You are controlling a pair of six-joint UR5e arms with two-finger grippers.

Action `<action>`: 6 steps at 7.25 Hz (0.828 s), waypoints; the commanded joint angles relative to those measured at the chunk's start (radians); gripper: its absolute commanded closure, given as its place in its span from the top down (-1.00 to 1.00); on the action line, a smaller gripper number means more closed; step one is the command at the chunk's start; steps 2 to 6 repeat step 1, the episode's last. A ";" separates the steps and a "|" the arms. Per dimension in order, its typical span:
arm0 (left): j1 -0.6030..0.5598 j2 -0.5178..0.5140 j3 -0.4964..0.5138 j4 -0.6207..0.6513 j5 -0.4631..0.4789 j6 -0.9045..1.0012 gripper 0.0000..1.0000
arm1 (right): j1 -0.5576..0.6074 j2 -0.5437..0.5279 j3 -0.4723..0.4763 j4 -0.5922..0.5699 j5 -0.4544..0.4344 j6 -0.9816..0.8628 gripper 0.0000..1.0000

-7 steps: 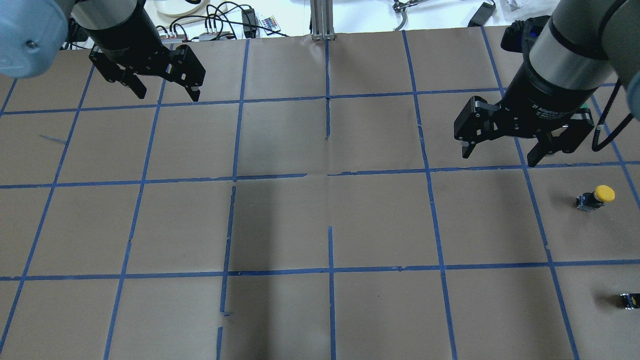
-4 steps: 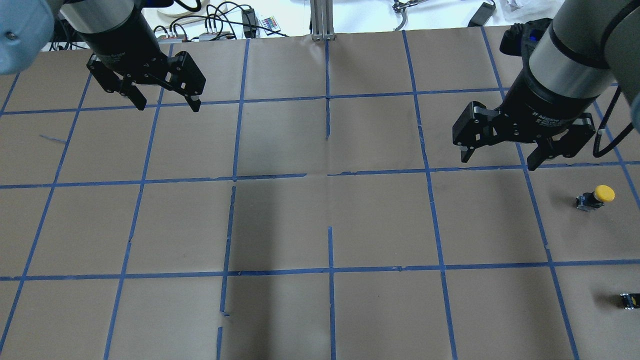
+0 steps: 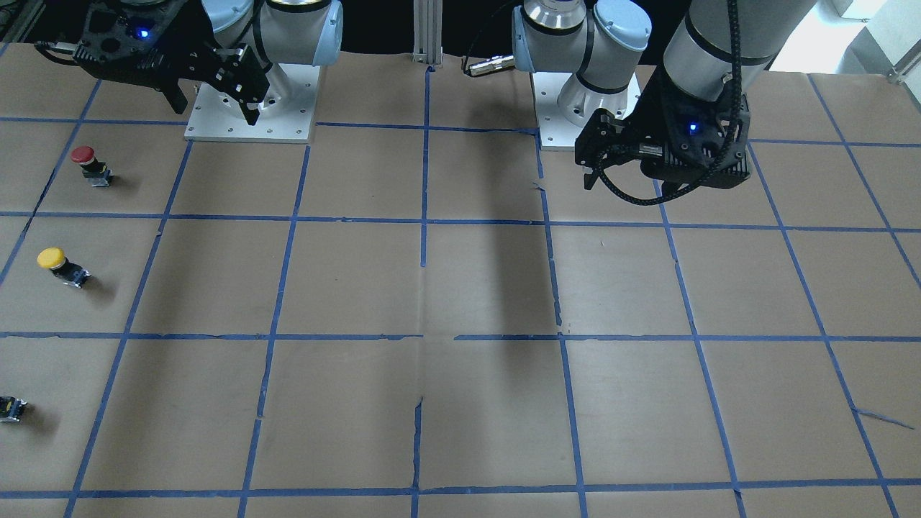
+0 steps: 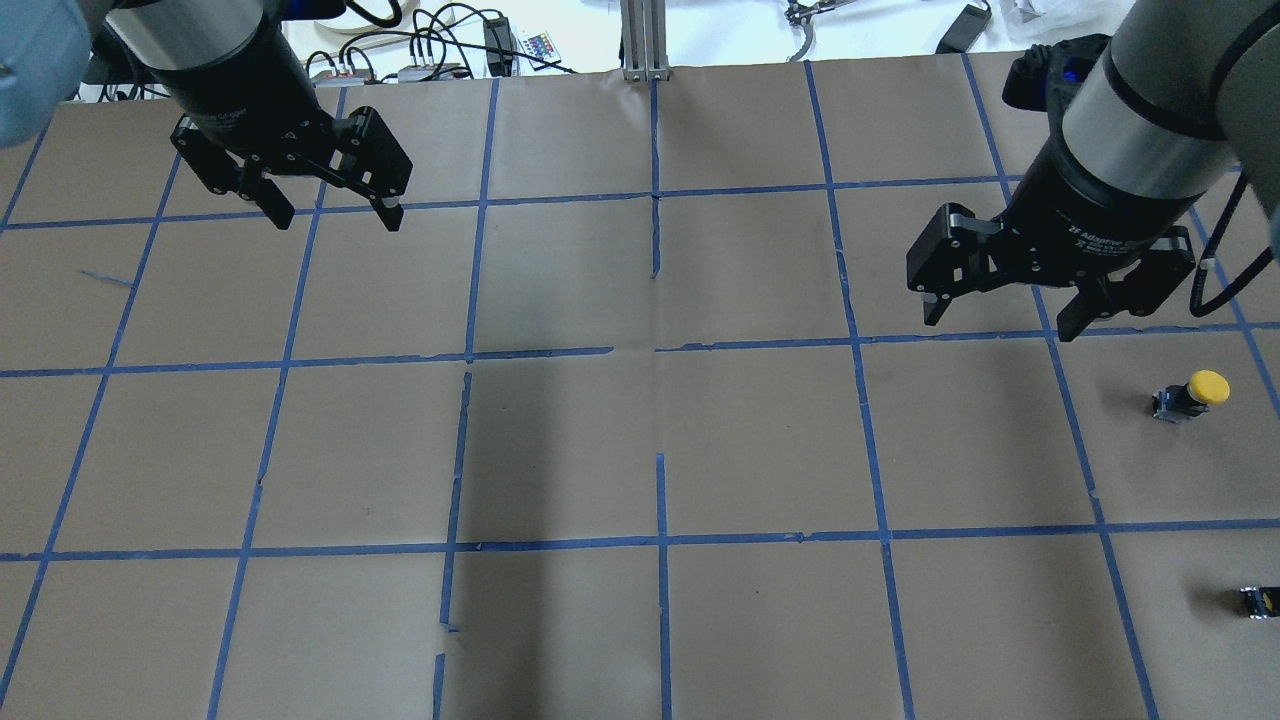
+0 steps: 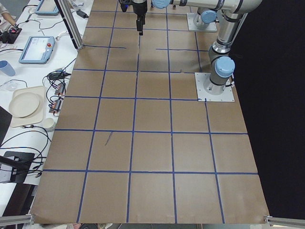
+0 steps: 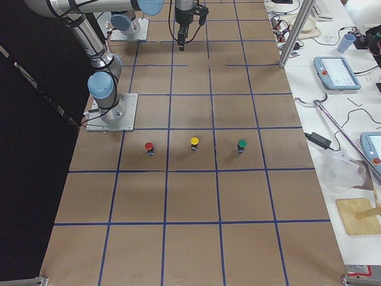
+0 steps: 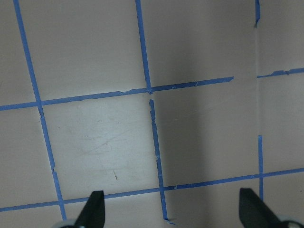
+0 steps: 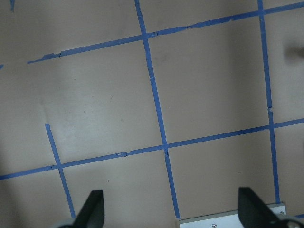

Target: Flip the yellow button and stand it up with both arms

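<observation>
The yellow button [image 4: 1195, 393] has a yellow cap on a black and grey body. It sits on the paper-covered table at the right, seemingly cap up, and also shows in the front view [image 3: 57, 265] and the right side view [image 6: 194, 143]. My right gripper [image 4: 1000, 322] hangs open and empty above the table, up and to the left of the button and apart from it; it also shows in the front view [image 3: 214, 111]. My left gripper [image 4: 335, 218] hangs open and empty at the far left. Both wrist views show only open fingertips [image 7: 95, 209] [image 8: 92, 209] over bare paper.
A red-capped button [image 3: 88, 162] and a green-capped one [image 6: 241, 145] stand either side of the yellow one. The red-capped button's body shows at the right edge of the overhead view, its cap cut off. Arm base plates [image 3: 288, 108] sit at the robot's side. Cables [image 4: 430, 50] lie beyond the far edge.
My left gripper has shifted a little down in the overhead view. My right gripper has turned slightly and barely moved. Both stay open; the button has not moved.
</observation>
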 commanded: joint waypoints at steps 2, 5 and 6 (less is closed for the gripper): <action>-0.001 -0.001 0.000 0.001 0.000 -0.001 0.99 | 0.000 -0.002 0.000 0.001 0.000 0.000 1.00; -0.001 -0.001 0.000 0.001 0.000 -0.001 0.99 | 0.000 -0.002 0.000 0.001 0.000 0.000 1.00; -0.001 -0.001 0.000 0.001 0.000 -0.001 0.99 | 0.000 -0.002 0.000 0.001 0.000 0.000 1.00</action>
